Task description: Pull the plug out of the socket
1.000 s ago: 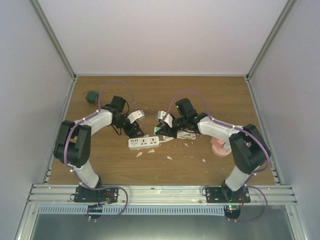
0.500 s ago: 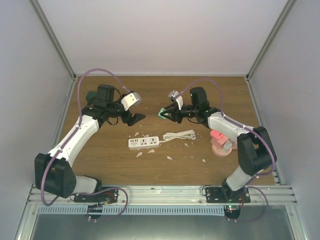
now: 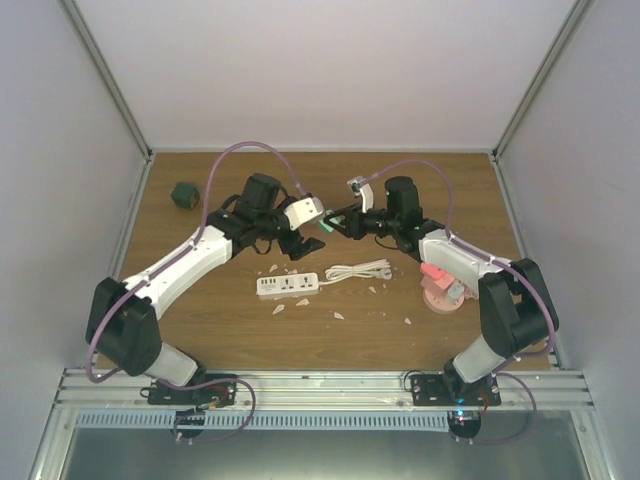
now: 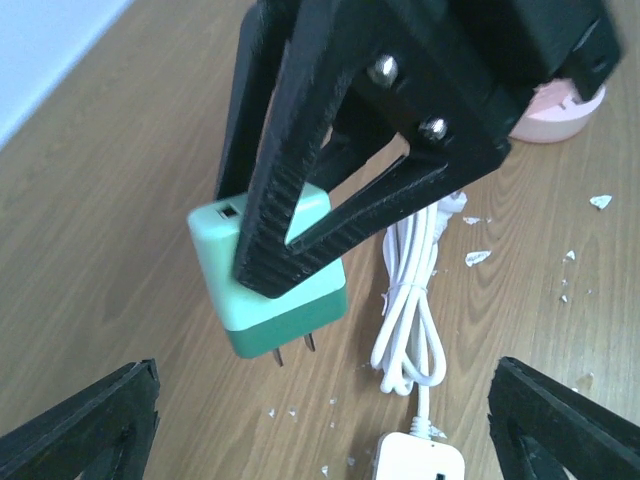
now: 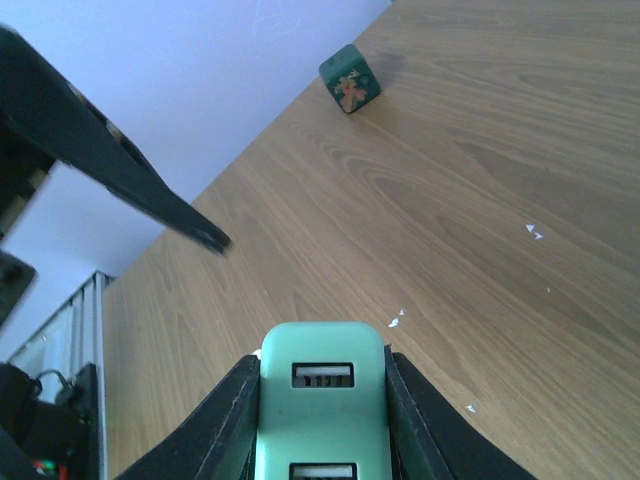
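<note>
The plug, a mint block with a darker green base, two flat prongs and USB ports, hangs above and beyond the white power strip. The right pincer clamps it; the left pincer gapes, empty.

the white-and-black left arm reaches forward and inward, its black two-finger left gripper raised off the table with jaws spread wide and empty. the white-and-black right arm stretches inward to meet it. the black right gripper is clamped on a mint-green plug adapter, held aloft. the two grippers face each other, near but apart.
</note>
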Robot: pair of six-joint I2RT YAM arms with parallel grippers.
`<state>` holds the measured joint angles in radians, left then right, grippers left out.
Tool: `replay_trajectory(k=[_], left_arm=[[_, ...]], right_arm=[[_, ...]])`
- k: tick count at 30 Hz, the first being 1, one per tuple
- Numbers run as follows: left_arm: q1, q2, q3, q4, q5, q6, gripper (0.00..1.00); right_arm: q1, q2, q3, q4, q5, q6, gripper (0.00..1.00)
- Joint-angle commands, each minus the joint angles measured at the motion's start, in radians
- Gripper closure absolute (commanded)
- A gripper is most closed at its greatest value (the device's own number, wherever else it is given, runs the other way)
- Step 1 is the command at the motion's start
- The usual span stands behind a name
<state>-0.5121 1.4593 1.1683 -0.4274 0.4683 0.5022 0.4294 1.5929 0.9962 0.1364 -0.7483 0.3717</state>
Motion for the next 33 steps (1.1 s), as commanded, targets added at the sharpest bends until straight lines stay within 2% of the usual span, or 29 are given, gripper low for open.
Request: replay_trajectory(k=[1, 5, 15, 19, 22, 30, 32, 33], left_arm=[[-0.024, 0.068, 0.058, 0.056, -0.052, -0.054, 0.13], [-0.047, 0.113, 0.091, 0.074, -0.071, -0.069, 0.16], [-0.071, 0.17, 0.125, 0.114, -0.177, -0.102, 0.28], [-0.074, 0.182, 0.126, 0.121, -0.182, -0.111, 0.3], [-0.075, 0.193, 0.128, 0.126, -0.188, -0.12, 0.37], [-0.074, 0.196, 0.125, 0.131, -0.199, -0.125, 0.61], [-0.072, 0.188, 0.116, 0.131, -0.19, -0.123, 0.65], [-0.068, 0.183, 0.111, 0.13, -0.181, -0.12, 0.67]], right_arm=[[-0.01, -0.027, -0.012, 0.051, 0.04, 0.154, 0.97], [-0.01, -0.022, -0.017, 0.066, 0.026, 0.205, 0.99], [-0.011, -0.031, -0.043, 0.1, 0.018, 0.302, 1.0], [-0.011, -0.02, -0.048, 0.112, 0.001, 0.353, 0.99], [-0.011, -0.008, -0.05, 0.127, -0.021, 0.372, 0.98], [-0.011, 0.001, -0.06, 0.136, -0.025, 0.379, 0.9], [-0.011, -0.004, -0.064, 0.133, -0.009, 0.368, 0.82], [-0.011, -0.006, -0.068, 0.135, -0.001, 0.363, 0.73]])
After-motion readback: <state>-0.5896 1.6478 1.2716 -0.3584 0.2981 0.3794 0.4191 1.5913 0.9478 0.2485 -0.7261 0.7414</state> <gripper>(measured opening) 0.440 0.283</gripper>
